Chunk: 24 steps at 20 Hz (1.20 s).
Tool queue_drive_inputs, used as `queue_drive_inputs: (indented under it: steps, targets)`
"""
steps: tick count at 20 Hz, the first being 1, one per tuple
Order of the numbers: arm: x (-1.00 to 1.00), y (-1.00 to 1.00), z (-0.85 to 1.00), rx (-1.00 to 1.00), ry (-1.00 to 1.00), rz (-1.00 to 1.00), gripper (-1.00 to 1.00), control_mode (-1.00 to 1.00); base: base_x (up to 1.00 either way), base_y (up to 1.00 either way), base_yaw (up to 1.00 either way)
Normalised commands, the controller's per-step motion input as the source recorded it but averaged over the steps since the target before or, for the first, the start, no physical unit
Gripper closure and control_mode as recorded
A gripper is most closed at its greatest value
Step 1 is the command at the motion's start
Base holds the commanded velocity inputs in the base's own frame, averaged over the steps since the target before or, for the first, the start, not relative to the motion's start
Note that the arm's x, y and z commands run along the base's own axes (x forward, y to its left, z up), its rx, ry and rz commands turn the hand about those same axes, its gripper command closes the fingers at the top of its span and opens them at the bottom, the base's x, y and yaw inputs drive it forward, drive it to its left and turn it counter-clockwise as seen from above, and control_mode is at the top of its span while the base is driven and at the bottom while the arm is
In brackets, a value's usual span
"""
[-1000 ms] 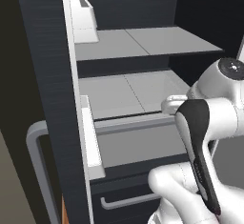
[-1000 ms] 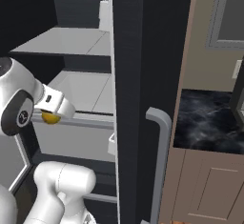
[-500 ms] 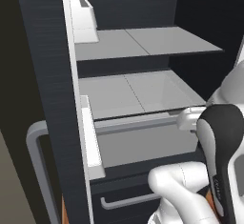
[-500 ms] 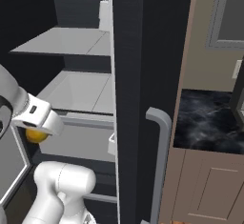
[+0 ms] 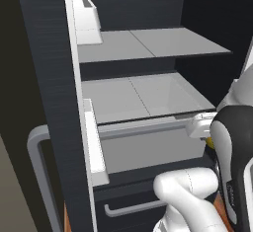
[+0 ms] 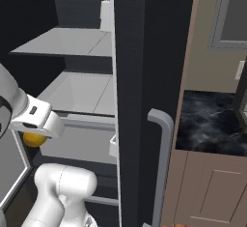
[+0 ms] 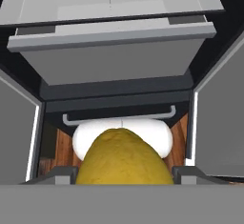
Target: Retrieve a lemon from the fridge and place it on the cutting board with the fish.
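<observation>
The lemon [image 7: 124, 158] is a rounded yellow-orange fruit, and my gripper [image 7: 125, 173] is shut on it, a dark fingertip on each side. From the right base view the lemon [image 6: 33, 139] hangs under the white hand of the gripper [image 6: 35, 132], in front of the open fridge [image 6: 140, 52] at the level of the grey drawer below its lower shelf. In the left base view a sliver of the lemon [image 5: 209, 141] peeks out behind the forearm, just outside the fridge [image 5: 148, 97] shelves. The cutting board and the fish are out of view.
The open fridge doors stand on both sides, with a grey bar handle [image 6: 161, 163] on the right one and another handle [image 5: 37, 147] on the left. A grey drawer [image 7: 114, 56] juts out above a lower drawer's handle [image 7: 119, 118]. A dark stone counter [image 6: 207, 124] lies to the right.
The hand has drawn back out of the fridge and dropped lower, carrying the lemon with it. The grip has not changed.
</observation>
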Motion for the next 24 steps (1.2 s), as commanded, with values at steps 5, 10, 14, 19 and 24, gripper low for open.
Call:
queue_drive_inputs:
  steps: [5, 10, 14, 19, 24]
  targets:
    - [0.0, 0.0, 0.0, 0.0, 0.0, 0.0, 1.0, -1.0, 0.0, 0.0, 0.0]
    - [-0.09, 0.0, 0.0, 0.0, 0.0, 0.0, 1.0, -1.0, 0.0, 0.0, 0.0]
    - [0.0, 0.0, 0.0, 0.0, 0.0, 0.0, 1.0, 1.0, -0.48, 0.0, 0.0]
    - [0.0, 0.0, 0.0, 0.0, 0.0, 0.0, 1.0, 1.0, -0.62, 0.0, 0.0]
    - [0.0, 0.0, 0.0, 0.0, 0.0, 0.0, 1.0, 1.0, -0.63, 0.0, -0.05]
